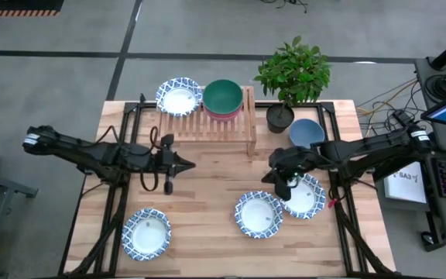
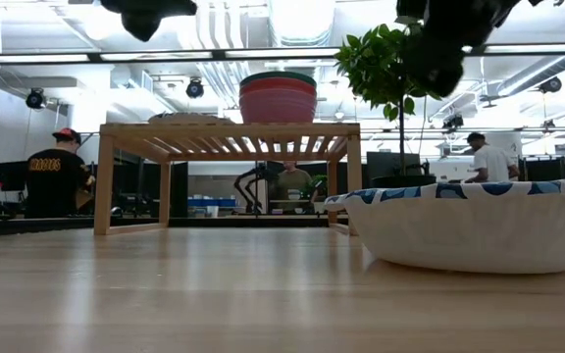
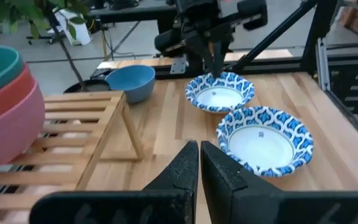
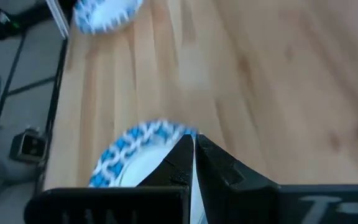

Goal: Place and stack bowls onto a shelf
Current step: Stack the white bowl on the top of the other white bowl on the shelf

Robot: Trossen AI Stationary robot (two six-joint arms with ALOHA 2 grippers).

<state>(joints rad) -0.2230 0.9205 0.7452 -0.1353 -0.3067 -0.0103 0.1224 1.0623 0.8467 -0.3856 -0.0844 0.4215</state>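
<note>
Stacking about half done: shelf (image 1: 207, 124) holds one patterned bowl (image 1: 179, 97) and a green-red-pink stack (image 1: 223, 99).
Blue bowl (image 1: 307, 133) and three patterned bowls (image 1: 259, 214) remain on the table (image 1: 207, 194); right gripper (image 1: 283, 192), jaws pressed together, sits over one rim, left gripper (image 1: 192, 164) idle, also closed.

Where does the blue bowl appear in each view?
High: blue bowl right of the shelf, beside the plant pot.
Low: not visible.
Left wrist: blue bowl on the table beyond the shelf corner.
Right wrist: not in it.
Shared landmark: the shelf.
</note>
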